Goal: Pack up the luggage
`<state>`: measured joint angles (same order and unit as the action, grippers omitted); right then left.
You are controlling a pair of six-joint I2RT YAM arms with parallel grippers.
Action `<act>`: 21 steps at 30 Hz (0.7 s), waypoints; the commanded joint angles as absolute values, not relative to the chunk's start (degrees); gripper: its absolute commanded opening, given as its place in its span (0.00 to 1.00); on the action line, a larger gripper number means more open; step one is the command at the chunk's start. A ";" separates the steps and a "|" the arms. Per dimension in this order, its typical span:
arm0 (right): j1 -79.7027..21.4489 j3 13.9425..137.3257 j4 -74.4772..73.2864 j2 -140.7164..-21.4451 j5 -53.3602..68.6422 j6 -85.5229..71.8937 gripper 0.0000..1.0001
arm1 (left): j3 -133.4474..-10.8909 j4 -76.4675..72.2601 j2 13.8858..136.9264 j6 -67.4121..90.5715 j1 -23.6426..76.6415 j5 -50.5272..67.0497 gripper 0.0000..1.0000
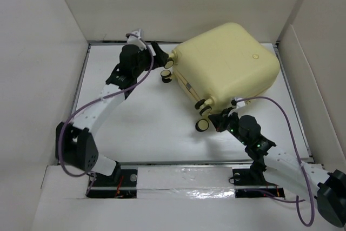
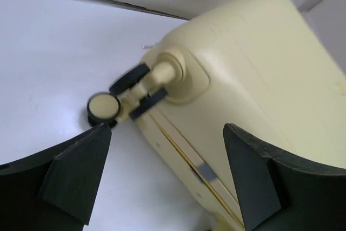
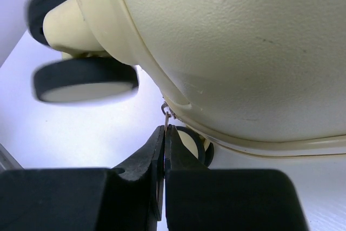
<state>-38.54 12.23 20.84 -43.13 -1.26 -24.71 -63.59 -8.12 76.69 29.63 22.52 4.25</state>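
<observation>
The luggage (image 1: 227,66), a pale yellow hard-shell suitcase, lies closed at the back right of the table, its wheels (image 1: 167,74) facing left and front. My left gripper (image 1: 157,50) is open at its far left corner; in the left wrist view the wheel (image 2: 102,106) and the suitcase seam (image 2: 205,171) lie between the spread fingers (image 2: 81,171). My right gripper (image 1: 219,118) is at the near wheeled corner. In the right wrist view it (image 3: 165,128) is shut on the thin metal zipper pull (image 3: 166,116) hanging from the luggage (image 3: 232,41) seam.
White walls box in the table on the left, back and right. The table (image 1: 146,128) is white, with a rail along its near edge. A purple cable (image 1: 286,117) loops from the right arm beside the suitcase.
</observation>
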 commanded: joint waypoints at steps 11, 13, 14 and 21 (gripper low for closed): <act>-39.38 14.06 29.53 -44.56 9.84 -24.26 0.00 | -88.66 9.83 95.69 -13.35 22.59 10.63 0.99; -39.38 14.24 29.62 -44.82 10.46 -24.17 0.00 | -90.52 10.98 97.55 -15.37 22.59 9.94 0.99; -39.38 14.33 29.53 -45.00 10.63 -24.17 0.00 | -92.09 12.03 98.52 -16.16 23.11 9.76 0.99; -38.85 14.59 29.01 -44.82 10.98 -23.82 0.00 | -100.01 17.66 106.96 -19.60 21.88 15.54 0.99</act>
